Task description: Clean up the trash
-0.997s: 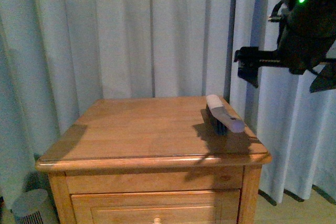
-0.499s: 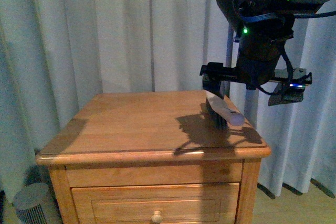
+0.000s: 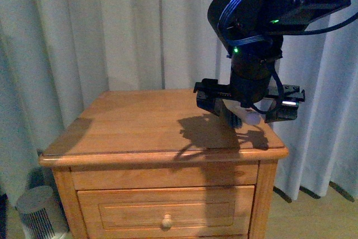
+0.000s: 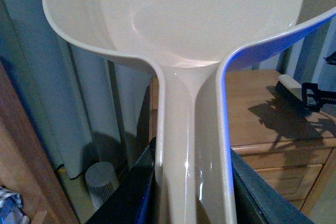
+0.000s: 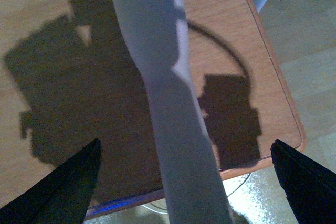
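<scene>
No trash shows in any view. My left gripper (image 4: 191, 182) is shut on the handle of the pinkish-beige dustpan (image 4: 199, 24), whose scoop fills the left wrist view; neither shows in the front view. A hand brush (image 3: 250, 118) with a pale handle and dark bristles lies on the right part of the wooden nightstand (image 3: 140, 121). My right gripper (image 3: 246, 104) hangs open just above it. In the right wrist view the brush handle (image 5: 173, 114) runs between the spread fingers (image 5: 68, 182) without touching them.
Pale curtains (image 3: 112, 32) hang behind the nightstand. Its drawer has a round knob (image 3: 166, 223). A small grey ribbed cylinder (image 3: 39, 211) stands on the floor at its left. The nightstand's right front corner (image 5: 294, 140) lies close to the brush.
My right arm has come down and to the left from the upper right and now hangs over the brush. The brush has not moved.
</scene>
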### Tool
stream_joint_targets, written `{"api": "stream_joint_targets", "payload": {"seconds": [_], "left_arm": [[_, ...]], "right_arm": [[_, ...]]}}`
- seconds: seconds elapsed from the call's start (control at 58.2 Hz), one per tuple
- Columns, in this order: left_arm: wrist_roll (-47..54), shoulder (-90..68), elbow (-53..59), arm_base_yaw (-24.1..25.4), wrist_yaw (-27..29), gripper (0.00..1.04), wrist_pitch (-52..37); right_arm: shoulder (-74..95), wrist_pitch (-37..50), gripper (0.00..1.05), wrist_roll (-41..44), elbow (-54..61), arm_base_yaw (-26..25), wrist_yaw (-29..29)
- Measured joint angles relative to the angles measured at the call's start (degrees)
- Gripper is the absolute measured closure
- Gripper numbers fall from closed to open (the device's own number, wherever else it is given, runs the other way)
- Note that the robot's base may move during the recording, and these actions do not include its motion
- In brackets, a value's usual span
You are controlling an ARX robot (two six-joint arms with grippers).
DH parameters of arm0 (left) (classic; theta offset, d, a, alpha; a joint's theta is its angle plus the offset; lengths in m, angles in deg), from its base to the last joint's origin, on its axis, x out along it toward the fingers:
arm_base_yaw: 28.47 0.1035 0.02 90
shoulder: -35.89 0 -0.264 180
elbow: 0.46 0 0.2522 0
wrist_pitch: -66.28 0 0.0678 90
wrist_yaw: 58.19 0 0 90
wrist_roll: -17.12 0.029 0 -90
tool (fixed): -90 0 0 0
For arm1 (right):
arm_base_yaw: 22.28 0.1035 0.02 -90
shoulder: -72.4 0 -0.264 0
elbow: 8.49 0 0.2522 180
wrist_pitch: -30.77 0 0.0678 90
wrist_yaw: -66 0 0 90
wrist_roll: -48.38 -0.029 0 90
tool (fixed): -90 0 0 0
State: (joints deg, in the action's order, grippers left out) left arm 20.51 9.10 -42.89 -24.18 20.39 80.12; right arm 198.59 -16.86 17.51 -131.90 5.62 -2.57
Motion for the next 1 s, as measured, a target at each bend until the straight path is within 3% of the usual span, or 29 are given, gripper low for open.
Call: {"api": "stream_joint_targets", "payload": {"seconds": [0.499,0.739,0.997], "left_arm": [[0.00,0.00,0.00,-0.02,0.00,0.77,0.00],[0.00,0.00,0.00,-0.02,0.00,0.77,0.00],[0.00,0.00,0.00,-0.02,0.00,0.77,0.00]], "right_arm": [[-0.09,0.81,0.85,0.04,3.65,-0.07,-0.42],[-3.10,4.04,0.85,2.36,7.23,-0.81,1.31],[-13.00,17.20,0.85,13.84,15.41,-0.22,7.82]]}}
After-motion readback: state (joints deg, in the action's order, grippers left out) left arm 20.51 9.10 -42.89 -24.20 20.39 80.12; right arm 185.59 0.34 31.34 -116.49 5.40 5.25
